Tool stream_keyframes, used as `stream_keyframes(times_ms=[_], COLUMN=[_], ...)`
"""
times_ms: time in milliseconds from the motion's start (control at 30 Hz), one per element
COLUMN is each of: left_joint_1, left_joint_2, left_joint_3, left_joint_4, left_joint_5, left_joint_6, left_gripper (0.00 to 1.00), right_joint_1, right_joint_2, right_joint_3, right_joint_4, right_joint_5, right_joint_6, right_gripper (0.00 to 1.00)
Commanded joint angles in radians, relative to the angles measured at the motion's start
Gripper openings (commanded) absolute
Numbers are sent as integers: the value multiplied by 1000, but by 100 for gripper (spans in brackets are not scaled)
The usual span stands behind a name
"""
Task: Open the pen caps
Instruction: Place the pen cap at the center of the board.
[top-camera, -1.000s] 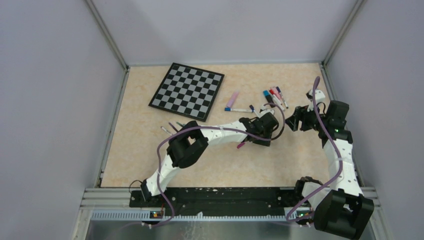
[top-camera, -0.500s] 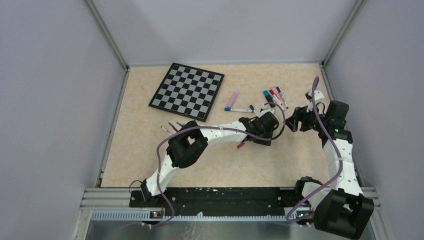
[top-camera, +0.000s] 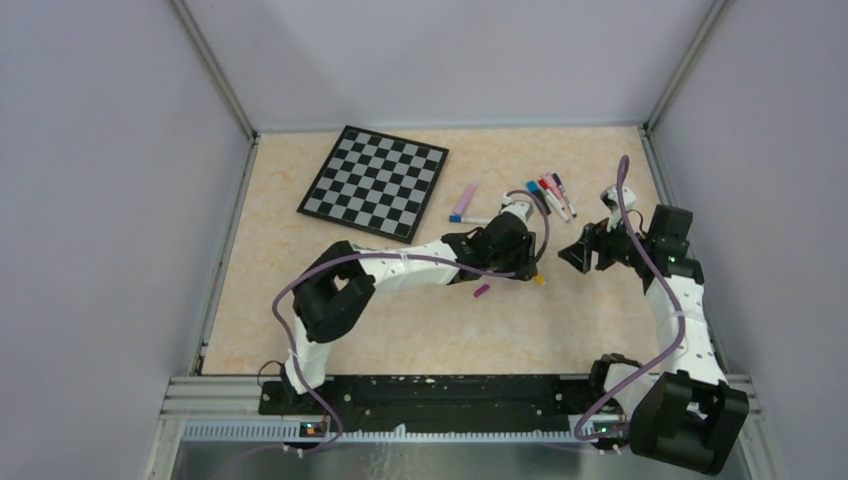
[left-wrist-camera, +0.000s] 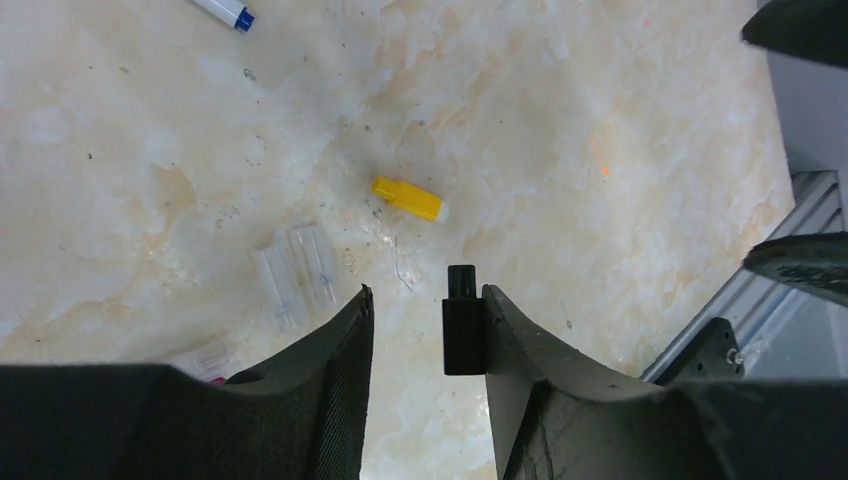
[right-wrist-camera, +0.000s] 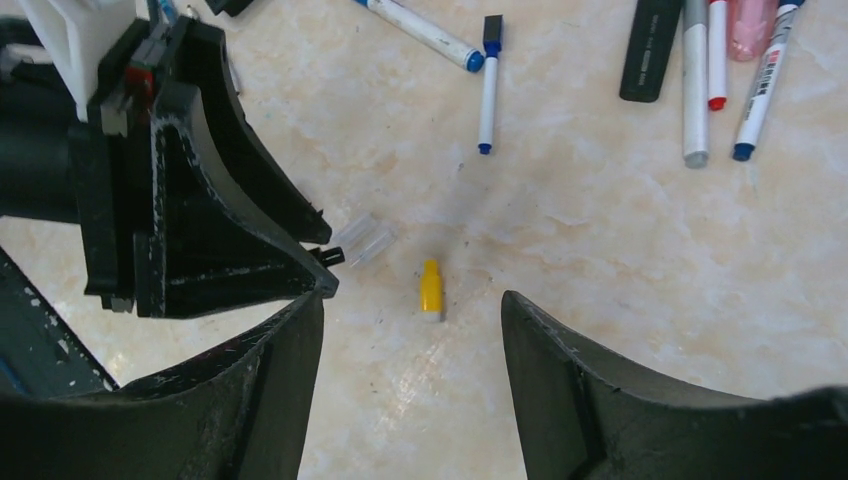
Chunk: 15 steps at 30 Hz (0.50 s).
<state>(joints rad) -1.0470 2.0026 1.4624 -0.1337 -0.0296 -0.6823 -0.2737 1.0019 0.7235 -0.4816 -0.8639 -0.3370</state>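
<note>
Left wrist: your left jaws stand spread, black cap (left-wrist-camera: 465, 320) against one finger (left-wrist-camera: 540, 400). Right jaws gape over a yellow cap (right-wrist-camera: 431, 288).

Middle: yellow cap (right-wrist-camera: 431, 289) alone on bare surface (right-wrist-camera: 620, 250).
Left of it: left gripper (left-wrist-camera: 428, 297), clear plastic piece (left-wrist-camera: 295, 285) just beside.
Right of it: right gripper (right-wrist-camera: 412, 297), jaws wide.
Far side: pens (right-wrist-camera: 690, 80) clustered.
Far left: chessboard (top-camera: 374, 182), well apart.

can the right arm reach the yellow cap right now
Probably yes: the yellow cap lies bare just ahead of the right gripper, whose jaws are open; the left gripper is close beside.
</note>
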Motion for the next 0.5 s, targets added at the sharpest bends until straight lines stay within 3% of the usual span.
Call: stream_keyframes(times_ms=[0,200,367,467], left_joint_1=[17,21,21,21], left_joint_2=[-92,-84,-22,-5], left_joint_3=[-40,-14,114,147], left_joint_4=[90,-63,-268,-310], left_joint_5=[16,-48,-48,-36], left_joint_6=[-92,-316,-415,-451], left_gripper=[47,44,43,43], right_joint_1=[-12,-12,-12,-13], right_joint_2=[-9,-81,-102,-109], right_joint_3=[-21,-83,-96,-114], right_joint_4=[-10,-44,-301,-368], right_joint_5=[-102,-211,-278,-252], right_joint_6=[-84,-253,-726,-892], right_gripper=[64,65,71,72])
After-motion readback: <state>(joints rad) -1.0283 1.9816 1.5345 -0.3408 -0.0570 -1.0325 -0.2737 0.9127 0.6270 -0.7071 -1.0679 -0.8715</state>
